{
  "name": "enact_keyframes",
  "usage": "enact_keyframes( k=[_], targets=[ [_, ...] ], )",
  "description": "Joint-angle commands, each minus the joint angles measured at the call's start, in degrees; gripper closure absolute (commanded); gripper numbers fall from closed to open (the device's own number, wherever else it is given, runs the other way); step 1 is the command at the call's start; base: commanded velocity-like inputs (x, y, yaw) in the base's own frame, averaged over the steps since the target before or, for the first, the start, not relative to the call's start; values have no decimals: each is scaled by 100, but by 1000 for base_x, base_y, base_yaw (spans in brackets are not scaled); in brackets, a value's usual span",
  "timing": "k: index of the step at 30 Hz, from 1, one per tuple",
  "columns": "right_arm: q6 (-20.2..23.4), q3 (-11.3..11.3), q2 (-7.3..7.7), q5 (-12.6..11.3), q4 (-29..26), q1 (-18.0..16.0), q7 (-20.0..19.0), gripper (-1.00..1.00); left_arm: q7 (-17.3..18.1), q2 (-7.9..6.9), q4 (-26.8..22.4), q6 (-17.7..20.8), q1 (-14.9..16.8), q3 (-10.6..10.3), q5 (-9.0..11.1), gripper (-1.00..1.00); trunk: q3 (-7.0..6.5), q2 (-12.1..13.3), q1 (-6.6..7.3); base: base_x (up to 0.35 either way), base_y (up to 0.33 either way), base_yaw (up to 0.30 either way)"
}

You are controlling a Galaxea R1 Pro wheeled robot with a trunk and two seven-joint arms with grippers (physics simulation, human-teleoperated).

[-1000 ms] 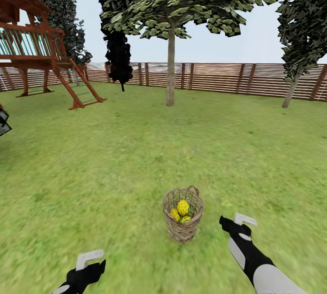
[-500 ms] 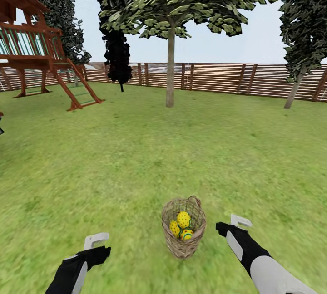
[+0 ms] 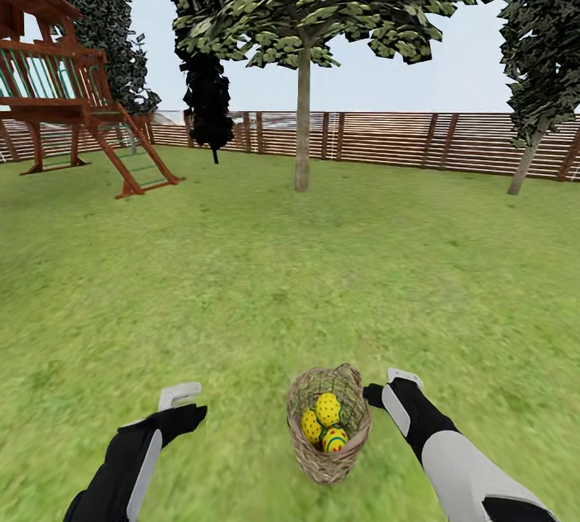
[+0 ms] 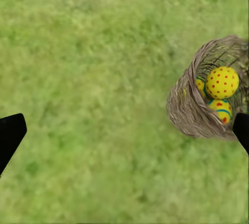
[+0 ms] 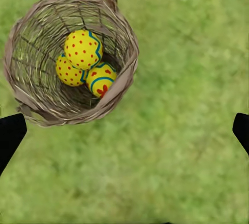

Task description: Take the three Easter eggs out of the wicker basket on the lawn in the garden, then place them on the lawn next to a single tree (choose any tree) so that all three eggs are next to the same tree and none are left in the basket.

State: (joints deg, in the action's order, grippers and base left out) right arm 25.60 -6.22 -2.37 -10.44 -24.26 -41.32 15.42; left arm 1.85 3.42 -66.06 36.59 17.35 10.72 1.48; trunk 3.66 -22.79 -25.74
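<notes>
I have the wicker basket point(image 3: 328, 424) standing upright on the lawn point(image 3: 242, 288) with all 3 Easter eggs point(image 3: 325, 420) inside, and it sits just beside my right gripper point(image 3: 385, 387), toward the inner side of its jaws, while my left gripper point(image 3: 184, 403) is well apart on the other side. The right arm is clearly the nearer one; it reaches forward and down beside the rim with its jaws spread and nothing between them. The left jaws are spread too, over bare grass.
</notes>
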Motion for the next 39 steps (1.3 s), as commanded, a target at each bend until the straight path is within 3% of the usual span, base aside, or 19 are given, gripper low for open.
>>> enact_keyframes(
  k=[1, 9, 12, 18, 29, 39],
  targets=[
    [63, -3, -4, -55, -9, -35, 34, -100, 53, 7, -102, 38, 5, 20, 25, -100, 14, -13, -5, 34, 0, 0],
    [366, 17, -36, -33, -3, -185, 22, -100, 184, -22, -474, 159, 5, 157, 61, -100, 104, -213, -114, 7, 0, 0],
    [374, 206, -163, 23, 2, -183, 33, -100, 164, -47, -496, 188, 5, 212, 39, -100, 158, -334, -180, 0, 0, 0],
    [375, 253, -183, 29, 8, -180, 17, -100, 160, -43, -486, 201, 5, 371, 50, -100, 266, -574, -312, 0, 0, 0],
    [368, 261, -185, 35, 17, -175, -3, -100, 152, -34, -446, 184, 5, 395, 59, -100, 463, -1016, -554, 7, 0, 0],
    [304, 261, -185, 40, 17, -175, -4, -100, 127, -36, -443, 173, 5, 388, 37, -100, 643, -1417, -773, 283, 0, 0]
  ],
)
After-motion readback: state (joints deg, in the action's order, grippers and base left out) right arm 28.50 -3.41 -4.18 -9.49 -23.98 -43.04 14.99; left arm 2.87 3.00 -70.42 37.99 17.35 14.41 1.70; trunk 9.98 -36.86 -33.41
